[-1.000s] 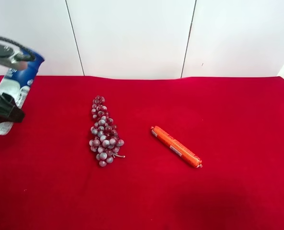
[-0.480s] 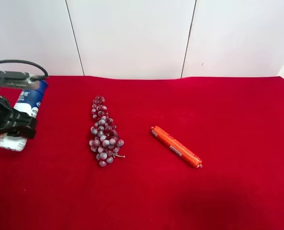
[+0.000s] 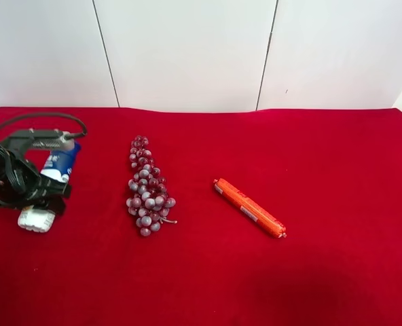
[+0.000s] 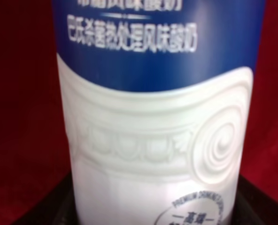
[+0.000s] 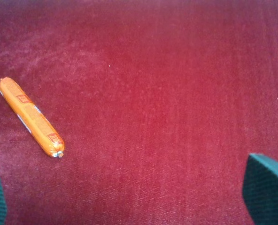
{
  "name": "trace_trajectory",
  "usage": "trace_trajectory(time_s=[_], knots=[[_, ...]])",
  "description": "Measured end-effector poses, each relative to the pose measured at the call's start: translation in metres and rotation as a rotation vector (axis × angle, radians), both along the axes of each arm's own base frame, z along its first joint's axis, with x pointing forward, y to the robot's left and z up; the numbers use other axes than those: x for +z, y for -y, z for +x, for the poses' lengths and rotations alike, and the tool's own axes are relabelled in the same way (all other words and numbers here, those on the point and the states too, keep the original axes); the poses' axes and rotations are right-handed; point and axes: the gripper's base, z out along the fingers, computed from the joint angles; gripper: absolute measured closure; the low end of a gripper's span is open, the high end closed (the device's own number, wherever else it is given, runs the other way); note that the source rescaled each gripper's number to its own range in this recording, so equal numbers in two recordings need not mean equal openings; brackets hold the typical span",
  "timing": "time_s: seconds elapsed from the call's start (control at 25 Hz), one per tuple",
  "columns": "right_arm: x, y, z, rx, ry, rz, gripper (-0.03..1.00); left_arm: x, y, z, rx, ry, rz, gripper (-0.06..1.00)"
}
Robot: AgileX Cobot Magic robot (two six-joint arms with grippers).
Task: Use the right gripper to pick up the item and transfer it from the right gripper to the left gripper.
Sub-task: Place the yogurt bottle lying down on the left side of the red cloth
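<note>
Red cloth (image 3: pixel 255 272); left gripper (image 3: pixel 34 193) clamps the item (image 4: pixel 153 131).

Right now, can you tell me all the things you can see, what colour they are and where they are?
Bottle: one, white with a blue top part, lying tilted at the exterior high view's left edge, held by the left gripper.
Grapes: one bunch, purple, on the cloth left of the middle in the exterior high view.
Sausage: one, orange, lying slantwise on the cloth, right of the grapes.
Cloth: one, red, covering the whole table.
Wall panels: white, behind the table.
Left gripper: one, black, jaws shut on the bottle.
Right gripper: one, dark fingertips wide apart above bare cloth, holding nothing; not seen in the exterior high view.
</note>
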Motion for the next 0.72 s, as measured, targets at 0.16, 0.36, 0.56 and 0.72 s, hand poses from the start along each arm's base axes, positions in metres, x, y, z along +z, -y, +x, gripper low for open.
trace_trajectory(time_s=[0.16, 0.36, 0.56, 0.72], knots=[[0.0, 0.0, 0.0, 0.0, 0.0, 0.0, -0.03, -0.0116, -0.0001, 0.0011, 0.004, -0.031, 0.003, 0.83], [0.0, 0.0, 0.0, 0.0, 0.0, 0.0, -0.03, -0.0126, 0.0003, 0.0023, 0.023, -0.023, -0.006, 0.83], [0.0, 0.0, 0.0, 0.0, 0.0, 0.0, -0.03, -0.0125, 0.0008, 0.0023, 0.063, -0.027, -0.022, 0.49], [0.0, 0.0, 0.0, 0.0, 0.0, 0.0, -0.03, -0.0125, 0.0009, 0.0025, 0.08, -0.028, -0.028, 0.01]])
